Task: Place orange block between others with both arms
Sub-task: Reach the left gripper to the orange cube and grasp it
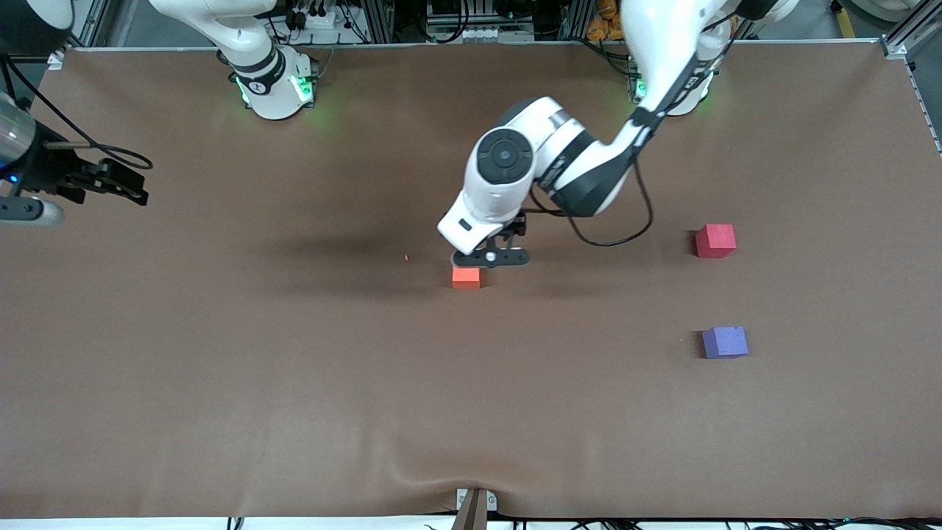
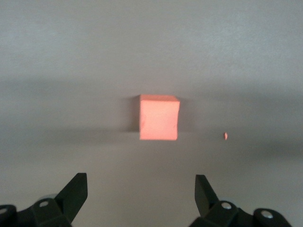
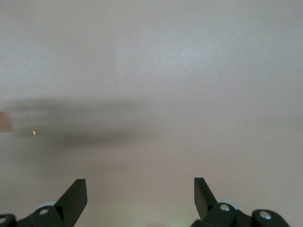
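**Left gripper spread wide above the orange block**

No brand, label or writing can be read on any block or on the tablecloth.

Taking the orange block [image 1: 466, 277] as the landmark, near to far: the purple block [image 1: 725, 342] lies nearer to the front camera than it and well toward the left arm's end of the table. The orange block itself sits about mid-table on the brown tablecloth [image 1: 294, 383], flat on one face. It is a cube, so it has no long axis; its edges run roughly square with the table's edges. A tiny orange crumb [image 1: 406, 258] lies near it, toward the right arm's end. The red block [image 1: 715, 241] lies a little farther from the front camera than the orange block, also well toward the left arm's end — the orange block is well apart from both others.

The left gripper [image 1: 490, 257] hangs high over the orange block, its fingers [image 2: 75, 191] spread wide and empty; in the left wrist view the block [image 2: 159, 117] shows ahead of the gap, untouched.

The right gripper [image 1: 110, 180] waits over the right arm's end of the table, fingers [image 3: 73, 196] wide apart — holding nothing.
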`<action>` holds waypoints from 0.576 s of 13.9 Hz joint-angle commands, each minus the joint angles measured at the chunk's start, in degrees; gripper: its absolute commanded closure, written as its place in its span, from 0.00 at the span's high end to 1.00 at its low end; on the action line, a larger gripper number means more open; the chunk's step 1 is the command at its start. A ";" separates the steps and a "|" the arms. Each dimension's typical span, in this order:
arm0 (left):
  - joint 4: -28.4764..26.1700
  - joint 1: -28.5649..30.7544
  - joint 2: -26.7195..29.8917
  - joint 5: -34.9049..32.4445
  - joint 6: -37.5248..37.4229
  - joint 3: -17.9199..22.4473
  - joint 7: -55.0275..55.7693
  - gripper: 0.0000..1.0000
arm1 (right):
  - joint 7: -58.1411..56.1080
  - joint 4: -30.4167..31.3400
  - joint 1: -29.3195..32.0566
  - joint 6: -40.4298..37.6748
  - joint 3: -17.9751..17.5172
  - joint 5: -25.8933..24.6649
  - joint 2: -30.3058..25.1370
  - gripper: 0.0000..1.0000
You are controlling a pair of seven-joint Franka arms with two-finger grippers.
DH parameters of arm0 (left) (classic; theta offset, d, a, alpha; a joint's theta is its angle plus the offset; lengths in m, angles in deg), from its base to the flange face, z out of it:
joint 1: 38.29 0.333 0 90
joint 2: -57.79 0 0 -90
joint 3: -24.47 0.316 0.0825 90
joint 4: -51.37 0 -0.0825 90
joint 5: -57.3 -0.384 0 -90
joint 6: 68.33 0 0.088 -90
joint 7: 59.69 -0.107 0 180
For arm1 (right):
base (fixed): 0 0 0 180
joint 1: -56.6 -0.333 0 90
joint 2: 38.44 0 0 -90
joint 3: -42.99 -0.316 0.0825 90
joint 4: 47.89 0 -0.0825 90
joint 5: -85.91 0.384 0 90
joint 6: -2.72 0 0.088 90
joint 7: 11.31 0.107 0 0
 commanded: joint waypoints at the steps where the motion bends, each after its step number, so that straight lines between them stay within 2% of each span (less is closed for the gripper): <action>1: 2.13 -7.18 -3.94 -0.13 2.29 6.89 1.41 1.00 | 0.24 0.76 2.55 -0.87 -0.66 1.11 -1.60 1.00; 3: 1.96 -9.05 -5.71 -0.13 3.78 8.31 1.41 1.00 | 0.93 0.76 3.08 -0.96 -0.57 2.24 -1.60 1.00; 5: 2.04 -9.05 -6.85 -0.05 4.39 8.32 0.62 1.00 | 4.44 0.41 4.48 -2.01 -0.57 6.38 -1.51 1.00; 8: 2.04 -8.96 -8.17 -0.13 5.71 8.32 -0.61 1.00 | 3.75 0.49 4.49 -1.84 -0.66 5.60 -1.51 1.00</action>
